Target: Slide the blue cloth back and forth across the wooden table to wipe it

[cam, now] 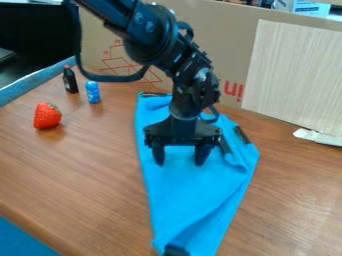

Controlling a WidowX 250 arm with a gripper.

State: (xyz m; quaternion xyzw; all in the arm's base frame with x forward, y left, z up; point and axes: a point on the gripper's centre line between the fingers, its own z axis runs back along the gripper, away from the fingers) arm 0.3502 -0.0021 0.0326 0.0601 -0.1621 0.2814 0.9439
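Blue cloth (pixel 184 197) lies on the brown wood-grain table (pixel 87 175), mid-view, running from near the cardboard (pixel 224 37) down to the lower edge; creased, with a ridge on its right half, and narrower at the near end. Dark clip-like pieces sit along it: one at the far left corner (pixel 153 94), one at the right edge (pixel 242 134), one at the near end (pixel 177 250). Black gripper (pixel 179 157) points down over the upper half of the cloth, pincer released, two fingers spread apart; contact with the fabric cannot be judged. To the left of the cloth: blue can (pixel 93 92) upright, dark bottle (pixel 70 80) standing just beside it, red strawberry (pixel 47 116) nearer the camera. Behind, on the right: pale wood-grain panel (pixel 294 75) against the cardboard, white scrap (pixel 319 137) at its foot
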